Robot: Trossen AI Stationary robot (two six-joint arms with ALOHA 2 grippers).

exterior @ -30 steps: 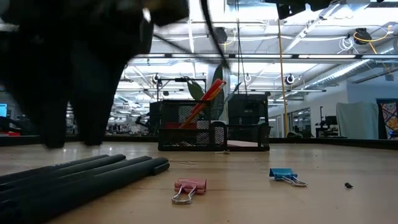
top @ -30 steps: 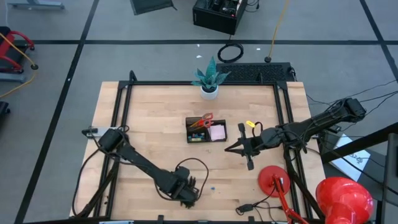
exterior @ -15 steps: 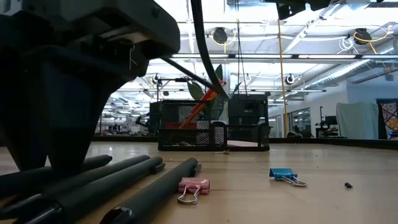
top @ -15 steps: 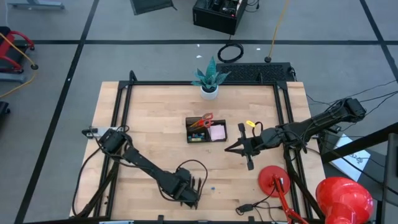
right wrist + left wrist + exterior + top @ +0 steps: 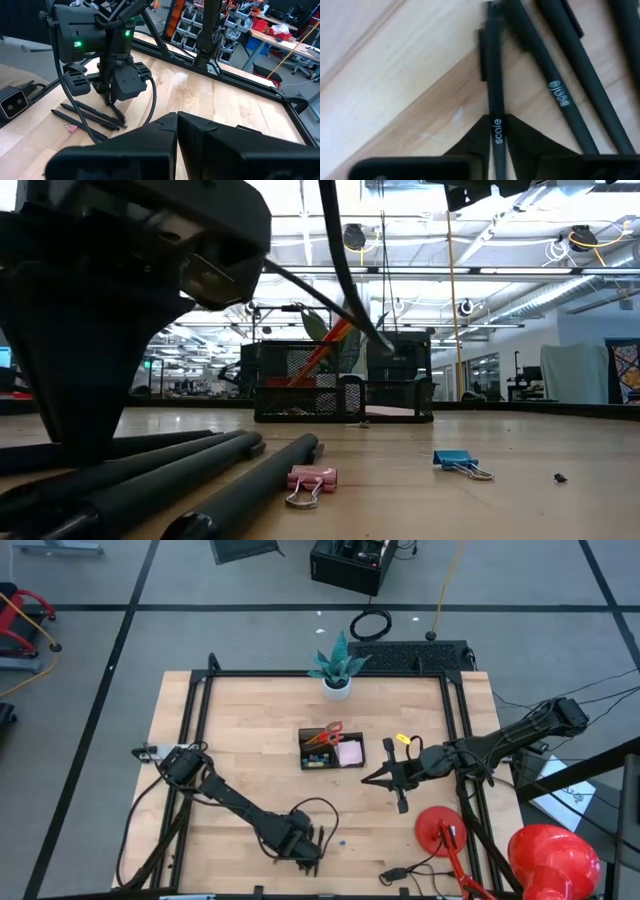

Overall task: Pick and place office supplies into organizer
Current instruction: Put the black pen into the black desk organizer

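Observation:
Four black pens (image 5: 180, 470) lie on the wooden table near its front edge, with a pink clip (image 5: 305, 480) and a blue clip (image 5: 455, 460) beside them. My left gripper (image 5: 308, 852) stands over the pens, pointing down, shut on one pen (image 5: 490, 75). The black mesh organizer (image 5: 332, 750) sits mid-table and holds red-handled scissors, an orange pencil and a pink pad. My right gripper (image 5: 368, 780) hovers shut, to the right of the organizer, with nothing in it. My left gripper pinches a black pen's barrel at its printed word (image 5: 496, 135) between its two fingers (image 5: 472, 147). The fingers come from above, pointing down, and lie across the pen. The pen lies flat on the table beside the other three pens.
A white plant pot (image 5: 337, 680) stands at the table's far edge. A red round-based object (image 5: 440, 830) sits at the front right. Bare wood lies between the pens and the organizer.
My left gripper has sunk onto the pens and rolled about its pointing line. One pen has swung away from the other three, its end now beside the pink clip. My right arm has kept still.

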